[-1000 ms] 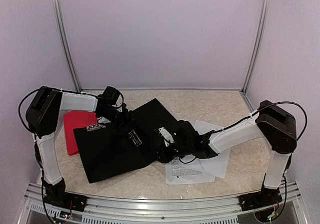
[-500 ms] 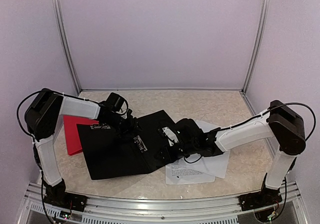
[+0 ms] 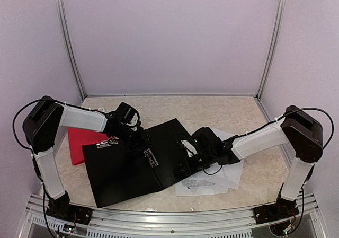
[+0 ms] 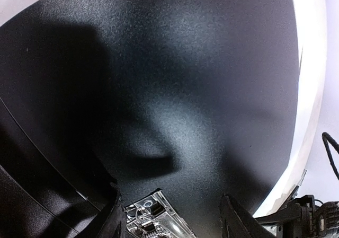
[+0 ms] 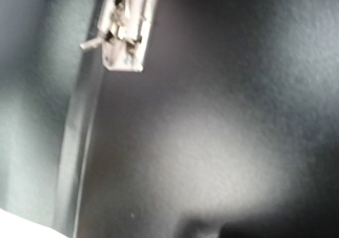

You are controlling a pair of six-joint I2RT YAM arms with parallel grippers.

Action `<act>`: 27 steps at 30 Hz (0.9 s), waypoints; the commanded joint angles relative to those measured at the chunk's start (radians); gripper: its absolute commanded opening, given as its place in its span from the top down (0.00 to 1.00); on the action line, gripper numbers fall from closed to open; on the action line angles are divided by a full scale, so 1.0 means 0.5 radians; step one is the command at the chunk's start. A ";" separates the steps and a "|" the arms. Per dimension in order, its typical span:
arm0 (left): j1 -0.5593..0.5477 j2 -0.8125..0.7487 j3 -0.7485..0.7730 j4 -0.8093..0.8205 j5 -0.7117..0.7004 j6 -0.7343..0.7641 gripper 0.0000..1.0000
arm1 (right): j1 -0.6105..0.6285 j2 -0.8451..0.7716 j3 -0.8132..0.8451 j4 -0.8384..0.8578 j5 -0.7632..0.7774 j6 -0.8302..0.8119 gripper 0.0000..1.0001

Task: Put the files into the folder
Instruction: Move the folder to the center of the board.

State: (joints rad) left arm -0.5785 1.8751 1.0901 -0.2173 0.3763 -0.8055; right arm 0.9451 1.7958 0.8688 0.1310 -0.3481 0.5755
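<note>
On the tabletop [image 3: 212, 108] I log: black folder [image 3: 127, 169] open, files [image 3: 212, 185] beside it, left end effector [image 4: 175, 225] spread over it, right end effector [image 3: 185, 156] state I cannot tell.

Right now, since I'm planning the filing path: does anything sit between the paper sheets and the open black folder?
No. The black folder has its own cover lying over one edge of the paper sheets, and the right gripper sits above them at that cover's rim.

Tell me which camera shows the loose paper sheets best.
The top external view: the files lie spread on the table beside the black folder, partly under the right arm. Both wrist views show mostly the folder, with only pale slivers at their edges that might be paper.
</note>
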 commanded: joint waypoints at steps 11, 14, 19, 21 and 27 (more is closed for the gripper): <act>-0.063 -0.033 0.024 -0.147 -0.125 0.002 0.42 | 0.001 -0.538 -0.214 -0.683 0.083 -0.040 0.64; -0.064 -0.033 0.029 -0.151 -0.128 0.010 0.42 | 0.009 -0.589 -0.258 -0.733 0.114 -0.017 0.64; -0.062 -0.045 0.029 -0.148 -0.129 0.017 0.42 | 0.026 -0.530 -0.281 -0.735 0.133 -0.020 0.64; -0.063 -0.048 0.026 -0.148 -0.127 0.023 0.42 | 0.033 -0.485 -0.270 -0.723 0.146 -0.031 0.64; -0.064 -0.055 0.008 -0.148 -0.121 0.025 0.42 | 0.034 -0.319 -0.170 -0.670 0.166 -0.089 0.64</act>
State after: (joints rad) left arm -0.6029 1.8702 1.0966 -0.2432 0.3317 -0.8059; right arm 0.9535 1.5761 0.7414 -0.2085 -0.2871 0.5560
